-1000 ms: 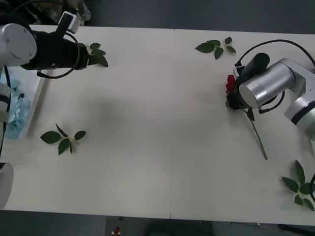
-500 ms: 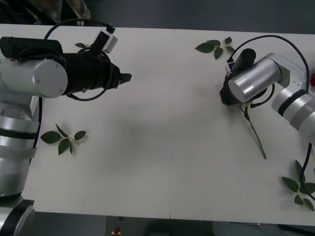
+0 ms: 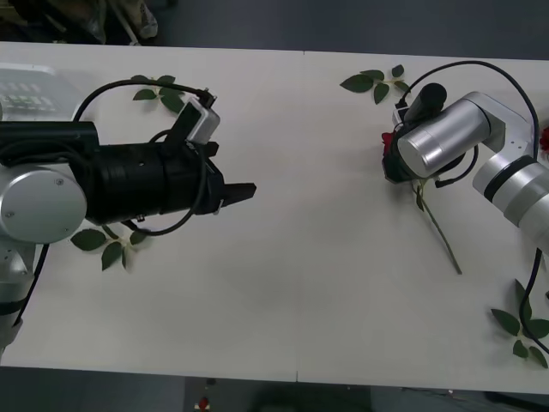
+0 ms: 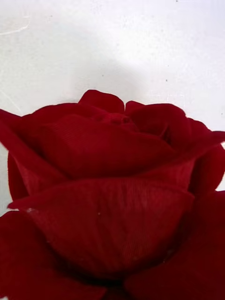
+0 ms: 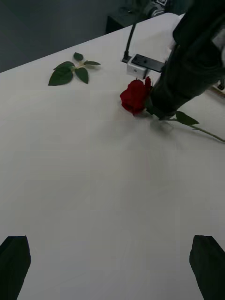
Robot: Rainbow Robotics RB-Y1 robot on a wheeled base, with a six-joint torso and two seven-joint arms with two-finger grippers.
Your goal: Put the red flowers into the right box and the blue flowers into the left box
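One red flower lies at the table's right, its bloom (image 3: 388, 142) poking out from under my right gripper (image 3: 396, 165) and its thin stem (image 3: 439, 233) trailing toward the front. That gripper sits at the neck of the flower and is shut on it; its wrist view has the bloom (image 4: 112, 187) right up close. The left wrist view shows the same bloom (image 5: 135, 95) with the right gripper (image 5: 159, 105) behind it. My left gripper (image 3: 236, 190) hovers over the table's left middle, open and holding nothing, fingertips (image 5: 14, 262) wide apart. The left box (image 3: 26, 90) peeks in at the back left. No blue flowers are in view.
Loose green leaf sprigs lie at the back right (image 3: 375, 81), back left (image 3: 163, 93), front left (image 3: 107, 245) and front right corner (image 3: 521, 328). A bit of red (image 3: 545, 137) shows at the right edge. Bare tabletop (image 3: 317, 257) stretches between the arms.
My left arm swung from the back left out toward the table's middle. The right gripper shifted slightly left with the red flower, whose stem turned a little.
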